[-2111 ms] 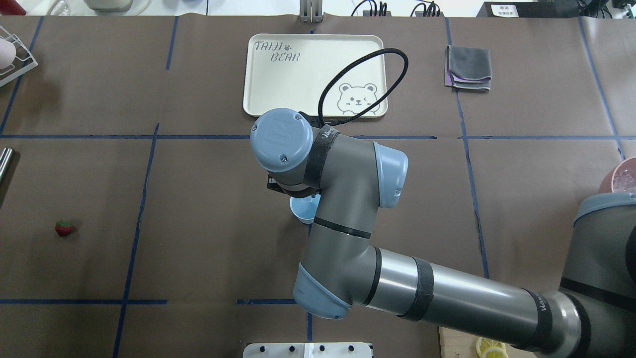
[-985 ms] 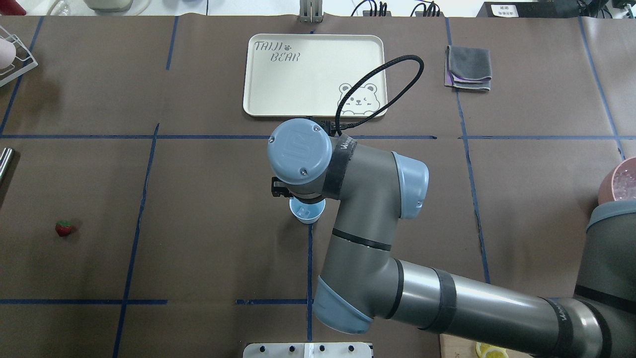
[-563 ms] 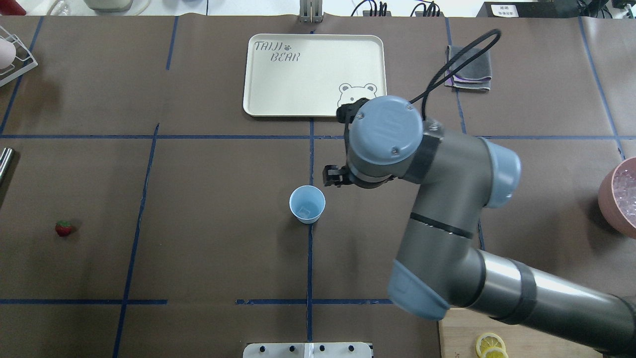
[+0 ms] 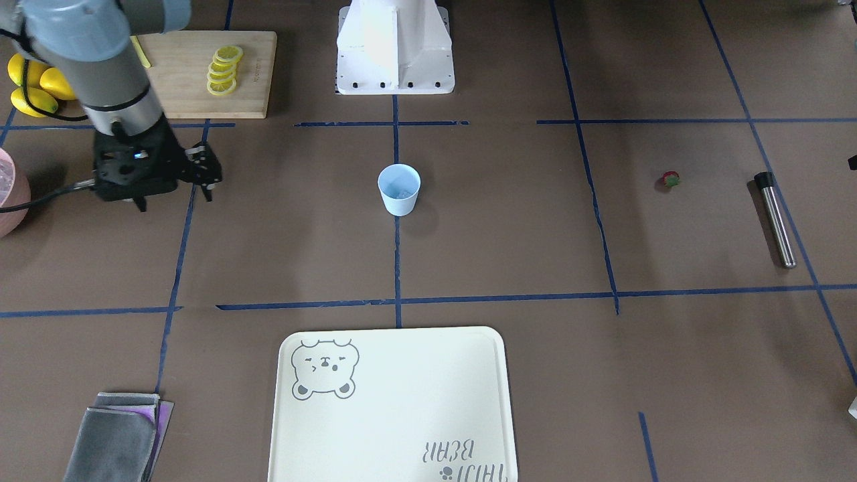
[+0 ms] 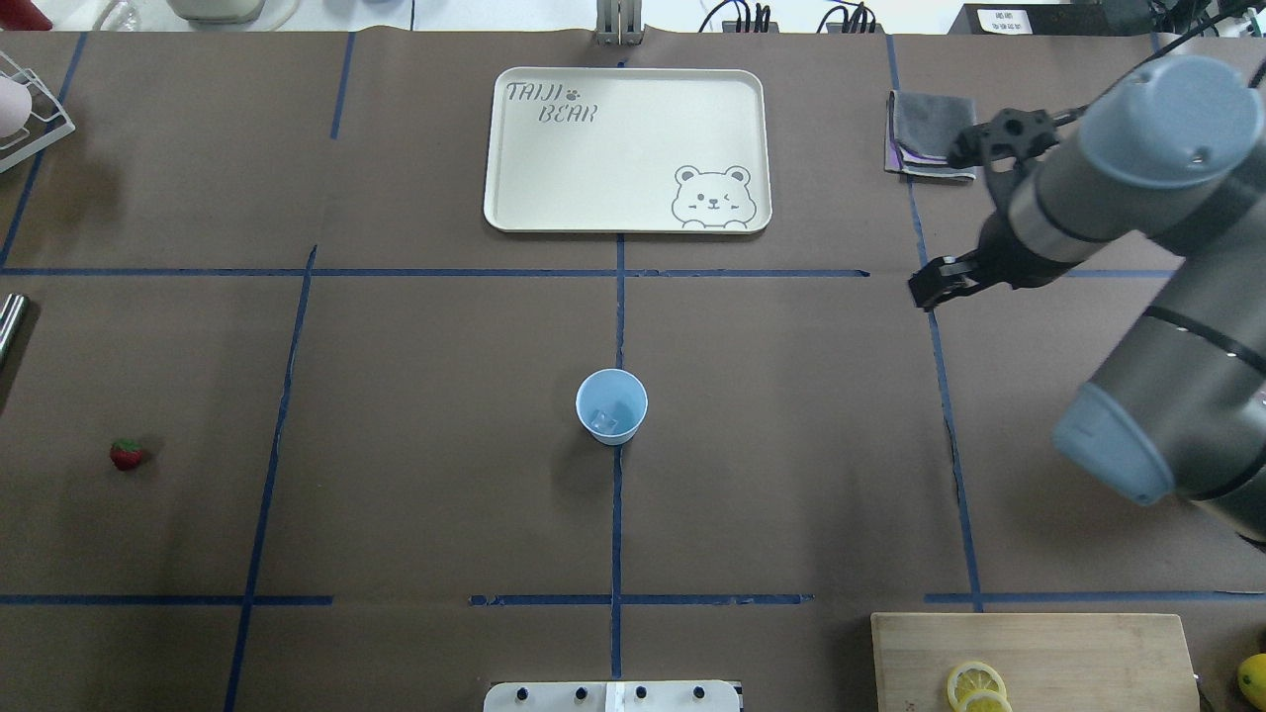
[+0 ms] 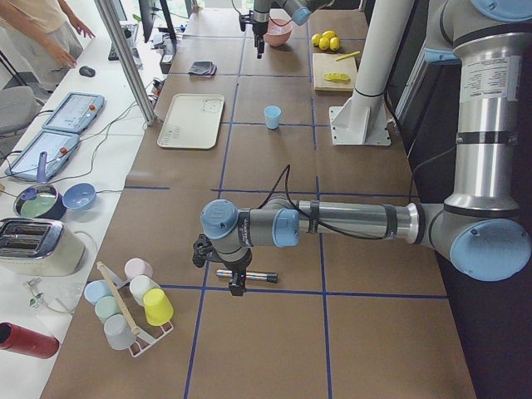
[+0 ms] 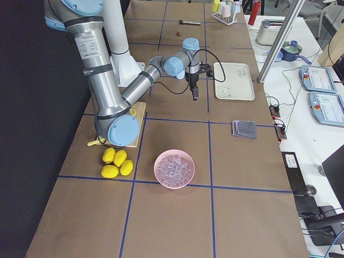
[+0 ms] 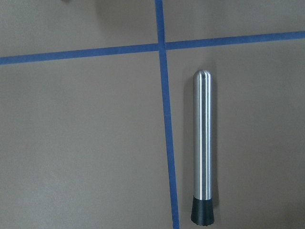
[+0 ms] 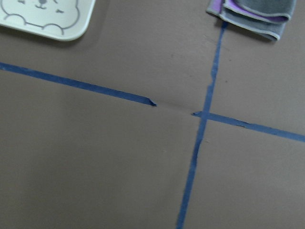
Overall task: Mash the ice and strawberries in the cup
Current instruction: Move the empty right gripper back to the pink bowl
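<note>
A brown-papered surface (image 5: 396,346) gridded with blue tape (image 5: 616,514) carries a light blue cup (image 5: 612,405) at centre, a cream bear tray (image 5: 613,158) at 12 o'clock, a folded grey cloth (image 5: 925,124) at 1, a strawberry (image 5: 127,454) at 9, and a cutting board (image 5: 1078,653) at 5.

Matt brown paper (image 5: 396,396) covers the table; the cup (image 5: 611,405) is smooth plastic, the rod (image 8: 204,143) brushed metal, the board (image 5: 1088,653) pale wood.
</note>
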`<state>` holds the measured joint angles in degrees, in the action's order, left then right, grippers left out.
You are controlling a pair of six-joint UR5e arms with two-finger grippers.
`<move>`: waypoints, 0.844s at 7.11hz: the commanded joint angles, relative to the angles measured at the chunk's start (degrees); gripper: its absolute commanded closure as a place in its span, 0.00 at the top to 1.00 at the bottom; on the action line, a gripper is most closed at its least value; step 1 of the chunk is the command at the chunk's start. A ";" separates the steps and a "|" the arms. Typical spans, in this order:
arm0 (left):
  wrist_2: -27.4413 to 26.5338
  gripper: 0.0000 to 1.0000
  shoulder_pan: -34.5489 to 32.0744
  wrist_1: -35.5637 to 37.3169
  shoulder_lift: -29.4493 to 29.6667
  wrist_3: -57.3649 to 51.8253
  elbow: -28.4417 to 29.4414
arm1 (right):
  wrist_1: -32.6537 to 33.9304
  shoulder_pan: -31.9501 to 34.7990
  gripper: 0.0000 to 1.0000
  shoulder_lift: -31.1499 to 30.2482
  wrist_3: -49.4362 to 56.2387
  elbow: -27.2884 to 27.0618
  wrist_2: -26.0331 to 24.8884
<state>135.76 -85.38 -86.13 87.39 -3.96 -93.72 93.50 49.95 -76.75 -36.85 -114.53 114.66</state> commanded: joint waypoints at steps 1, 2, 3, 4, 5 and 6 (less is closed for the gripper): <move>0.12 1.00 0.12 0.00 -0.02 0.00 0.02 | -12.68 9.42 0.99 -13.82 13.49 2.27 7.39; 0.03 1.00 1.34 0.00 -0.02 0.00 0.03 | -14.55 12.77 0.99 -17.18 19.82 3.51 8.90; 0.12 1.00 2.05 0.00 -0.02 0.09 0.03 | -14.57 16.28 0.99 -19.91 26.84 3.95 10.92; 0.12 1.00 2.40 0.00 -0.02 0.00 0.03 | -14.57 20.23 0.99 -22.63 36.92 4.92 13.03; 0.12 1.00 2.41 0.00 -0.02 0.09 0.03 | -14.57 23.49 0.99 -24.31 46.07 6.41 15.14; 0.12 1.00 2.41 0.00 -0.02 0.09 0.03 | -14.57 24.92 0.99 -25.89 53.99 7.20 15.24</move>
<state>135.88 -83.05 -86.13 87.36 -3.89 -93.69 78.98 72.08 -100.40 6.63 -108.56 128.78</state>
